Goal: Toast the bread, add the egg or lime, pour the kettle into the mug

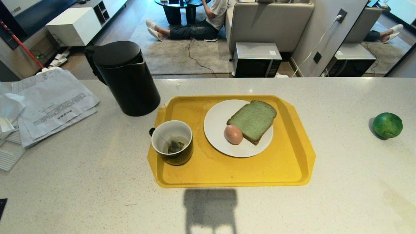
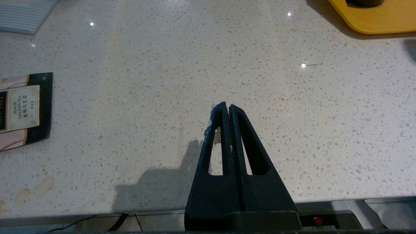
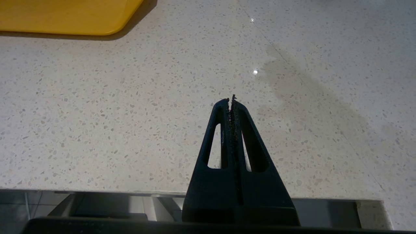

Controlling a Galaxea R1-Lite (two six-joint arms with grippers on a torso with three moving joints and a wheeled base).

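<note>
Two grippers hang parked over the near edge of the speckled counter (image 1: 97, 182), neither showing in the head view: the left gripper (image 2: 227, 109) has its fingers pressed together with nothing between them, and the right gripper (image 3: 230, 102) is likewise pinched closed and empty. On the counter sits a yellow tray (image 1: 292, 169), and on it a white plate (image 1: 216, 122) carries the bread (image 1: 253, 120), which lies flat toward the plate's right side, with the egg (image 1: 233, 134) touching its near-left edge. The mug (image 1: 172, 142) stands on the tray's left part, just beside the plate, a tea bag (image 1: 175, 146) inside it. The kettle (image 1: 125, 78) stands upright on the counter, lid closed, just beyond the tray's far-left corner. The lime (image 1: 387, 125) rests alone on the counter, well apart to the right of the tray. Printed papers (image 1: 55, 104) lie at the counter's left end, and a tea packet (image 2: 22, 110) lies near the left gripper.
</note>
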